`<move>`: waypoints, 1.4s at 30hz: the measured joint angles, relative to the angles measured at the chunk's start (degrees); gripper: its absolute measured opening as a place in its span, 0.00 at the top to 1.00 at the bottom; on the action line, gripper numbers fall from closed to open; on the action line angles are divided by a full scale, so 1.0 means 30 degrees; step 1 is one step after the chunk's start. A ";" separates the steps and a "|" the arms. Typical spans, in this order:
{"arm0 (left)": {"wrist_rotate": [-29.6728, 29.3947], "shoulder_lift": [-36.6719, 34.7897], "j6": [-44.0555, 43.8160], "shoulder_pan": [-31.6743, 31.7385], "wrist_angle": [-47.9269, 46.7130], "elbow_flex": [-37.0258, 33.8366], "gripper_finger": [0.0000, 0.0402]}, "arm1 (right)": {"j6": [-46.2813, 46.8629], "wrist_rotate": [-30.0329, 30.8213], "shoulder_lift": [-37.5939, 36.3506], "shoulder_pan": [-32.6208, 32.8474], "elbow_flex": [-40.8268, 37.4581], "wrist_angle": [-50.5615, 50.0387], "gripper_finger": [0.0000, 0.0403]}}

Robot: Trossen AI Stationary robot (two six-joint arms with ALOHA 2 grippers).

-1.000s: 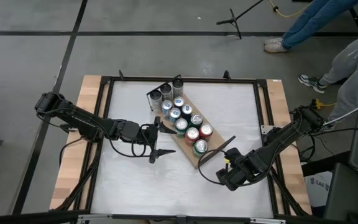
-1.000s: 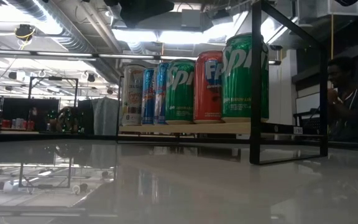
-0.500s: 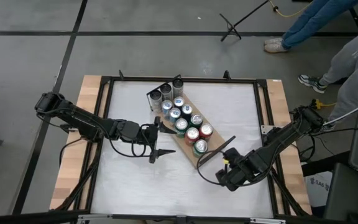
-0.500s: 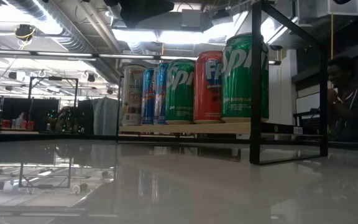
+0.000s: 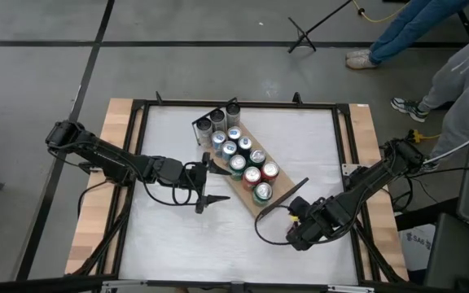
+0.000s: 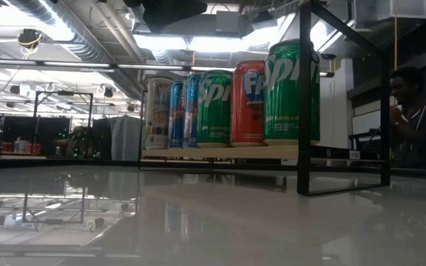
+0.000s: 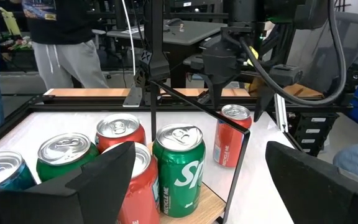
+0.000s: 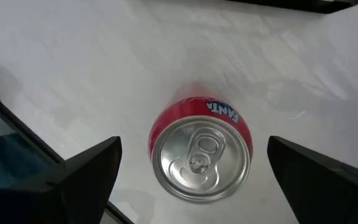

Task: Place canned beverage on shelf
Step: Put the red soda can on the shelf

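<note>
The shelf (image 5: 249,197), a light-brown board with black end rails, lies slantwise mid-table and carries several upright cans (image 5: 246,163). A red canned beverage (image 8: 201,155) stands upright on the white table just past the shelf's near end rail (image 7: 238,163); it also shows in the left wrist view (image 7: 232,143). My right gripper (image 8: 201,167) hangs above it, pointing down, open, one finger out to each side and clear of it. My left gripper (image 5: 209,184) waits open and level at the shelf's left side, nothing between its fingers (image 7: 98,180).
Three grey cans (image 5: 218,120) stand at the shelf's far end. A black frame (image 5: 344,163) and pale wood strips edge the tabletop. People stand beyond the table's far right corner (image 5: 454,89). White table lies bare toward the near edge (image 5: 202,244).
My right gripper has rolled about its downward-pointing line above the red can, staying in place and open. The can and the shelf have not moved.
</note>
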 joint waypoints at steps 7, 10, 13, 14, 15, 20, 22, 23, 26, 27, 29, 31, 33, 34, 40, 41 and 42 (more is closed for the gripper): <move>0.0000 0.0000 -0.0030 0.0004 0.0000 0.0002 0.12 | -0.1055 -0.0556 0.0000 0.0000 -0.0005 -0.0007 0.03; 0.0000 0.0000 -0.0051 0.0004 0.0000 0.0001 0.12 | -0.1540 -0.0627 0.0099 0.0000 -0.0002 -0.0002 0.03; 0.0000 0.0000 -0.0053 0.0004 0.0000 0.0002 0.12 | -0.1902 -0.0742 0.0391 0.0000 -0.0007 0.0014 0.03; -0.0002 0.0000 -0.0054 0.0004 0.0000 0.0002 0.12 | -0.2119 -0.0816 0.0507 0.0000 -0.0007 0.0007 0.03; 0.0000 0.0000 -0.0055 0.0004 0.0000 0.0002 0.12 | -0.2416 -0.0829 0.0652 0.0000 -0.0007 0.0014 0.03; -0.0007 0.0000 -0.0029 0.0004 0.0007 0.0002 0.12 | -0.3091 -0.0991 0.1380 0.0000 -0.0015 0.0044 0.03; 0.0000 0.0000 -0.0024 0.0004 0.0007 0.0002 0.12 | -0.3101 -0.1133 0.1525 0.0000 -0.0015 0.0025 0.03; -0.0001 0.0000 -0.0022 0.0004 0.0007 0.0002 0.12 | -0.3099 -0.1144 0.1556 0.0000 -0.0015 0.0007 0.03; -0.0002 0.0000 -0.0022 0.0004 0.0007 0.0002 0.12 | -0.3099 -0.1137 0.1581 0.0000 -0.0015 0.0000 0.05; -0.0007 0.0000 -0.0022 0.0004 0.0007 0.0002 0.12 | -0.3099 -0.1137 0.1581 0.0000 -0.0015 0.0000 0.06; 0.0000 0.0000 -0.0022 0.0004 0.0007 0.0002 0.12 | -0.3099 -0.1117 0.1588 0.0000 -0.0015 -0.0012 0.11; -0.0004 0.0000 -0.0022 0.0004 0.0007 0.0002 0.12 | -0.3099 -0.1107 0.1588 0.0000 -0.0015 -0.0071 0.17; -0.0004 0.0000 -0.0022 0.0004 0.0007 0.0002 0.12 | -0.3099 -0.1107 0.1588 0.0000 -0.0007 -0.0061 0.23; -0.0002 0.0000 -0.0011 0.0004 0.0007 0.0002 0.12 | -0.3093 -0.1107 0.1588 0.0000 -0.0007 -0.0065 0.26; -0.0007 0.0000 -0.0015 0.0004 0.0009 0.0002 0.12 | -0.3077 -0.1090 0.1581 -0.0015 0.0010 -0.0071 0.34; -0.0007 0.0000 -0.0015 0.0004 0.0007 0.0002 0.12 | -0.3074 -0.1100 0.1581 -0.0015 0.0011 -0.0068 0.34; -0.0006 0.0000 -0.0015 0.0004 0.0011 0.0002 0.12 | -0.3070 -0.1100 0.1581 -0.0015 0.0015 -0.0069 0.33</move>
